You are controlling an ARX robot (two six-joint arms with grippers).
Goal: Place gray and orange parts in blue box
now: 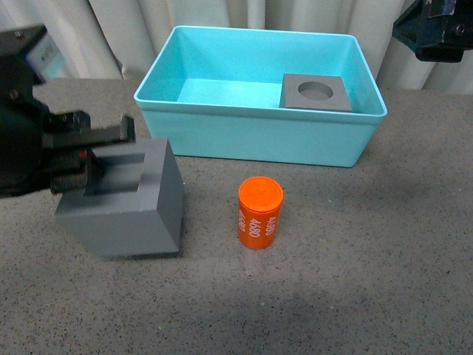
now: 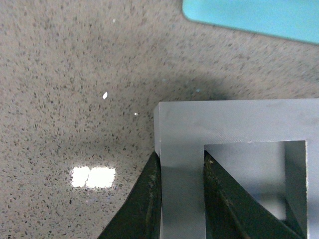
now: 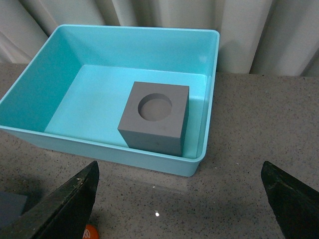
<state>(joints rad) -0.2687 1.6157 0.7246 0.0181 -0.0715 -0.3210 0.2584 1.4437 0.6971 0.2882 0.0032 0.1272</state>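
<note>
1. Cube with square recess (image 1: 126, 200): the left claw (image 2: 180, 157) pinches one of its walls, one finger outside, the other inside the recess.
2. Orange cylinder (image 1: 260, 213) stands upright on the table (image 1: 369, 259), beyond the cube from that claw.
3. Blue box (image 1: 251, 140) sits farther off, holding the round-recess cube (image 3: 155, 119).
4. Right claw (image 3: 179, 167) hangs spread wide, facing the box.

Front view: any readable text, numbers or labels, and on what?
"4680": white digits on the orange cylinder, printed sideways, showing twice.
No text visible on the square-recess gray cube, the round-recess gray cube or the blue box.
</note>
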